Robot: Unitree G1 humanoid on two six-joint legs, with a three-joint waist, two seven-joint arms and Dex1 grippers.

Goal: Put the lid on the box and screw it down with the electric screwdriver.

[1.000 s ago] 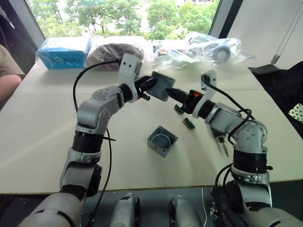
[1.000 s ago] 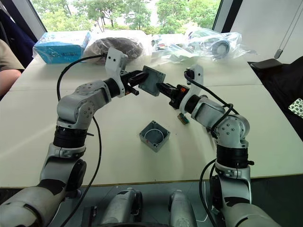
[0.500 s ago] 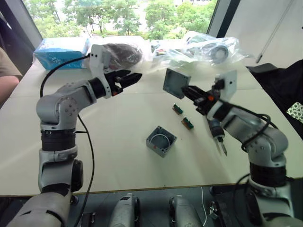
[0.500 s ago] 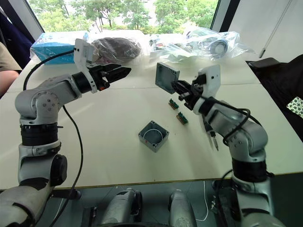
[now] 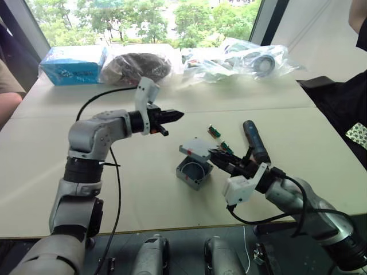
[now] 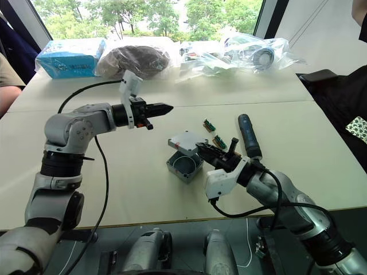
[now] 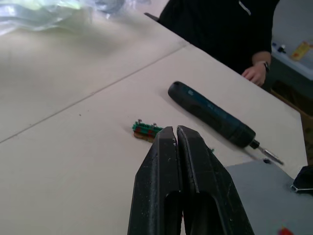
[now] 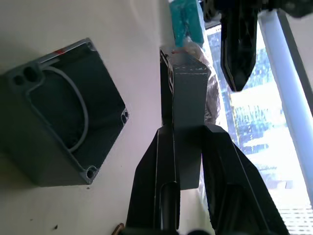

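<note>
- Near the middle of the tabletop (image 5: 51,172), the right hand (image 5: 215,157) pinches the lid (image 5: 195,150) by one edge, tilted just above the open box (image 5: 192,172). The risk is a crooked landing: let go at this tilt, the lid could catch one wall, slide off, or nudge the box aside, leaving the corner holes off the screw posts.
- The left hand (image 5: 172,116) hovers farther back and to the left, its fingers pressed together and holding nothing, so nothing steadies the box.
- The electric screwdriver (image 5: 256,141) lies on the tabletop to the right of the box, apparently just beside the right arm, which could knock it rolling.
- Two small green connector pieces (image 5: 214,131) lie between box and screwdriver, in the likely reach path.
- Plastic bags (image 5: 241,57) and a blue carton (image 5: 73,63) sit at the far edge, well apart.
</note>
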